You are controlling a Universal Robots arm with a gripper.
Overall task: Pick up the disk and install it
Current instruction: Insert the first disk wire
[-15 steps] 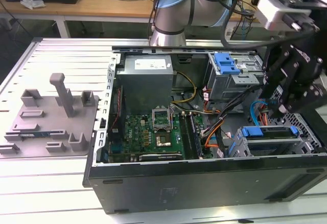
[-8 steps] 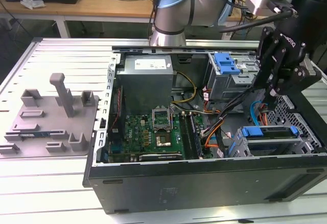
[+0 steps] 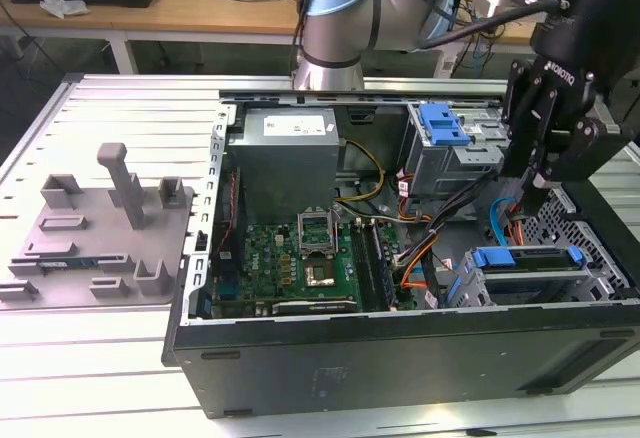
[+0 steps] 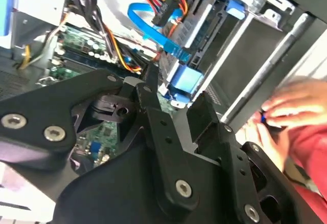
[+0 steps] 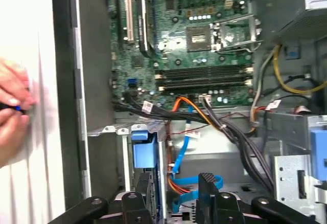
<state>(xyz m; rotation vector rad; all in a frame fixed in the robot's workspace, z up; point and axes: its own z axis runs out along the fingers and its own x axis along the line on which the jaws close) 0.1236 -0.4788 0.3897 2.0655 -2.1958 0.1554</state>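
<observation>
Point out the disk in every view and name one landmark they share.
Exterior view: the disk lies inside the case, at the exterior view's right.
Second wrist view: the disk stands edge-on beside the blue cable.
First wrist view: the disk sits next to the case wall.
Shared landmark: the green motherboard.

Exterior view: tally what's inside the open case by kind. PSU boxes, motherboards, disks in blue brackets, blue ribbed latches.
grey power supply box: 1
green motherboard: 1
disk in its blue bracket: 1
blue latch: 1
Total: 4
</observation>
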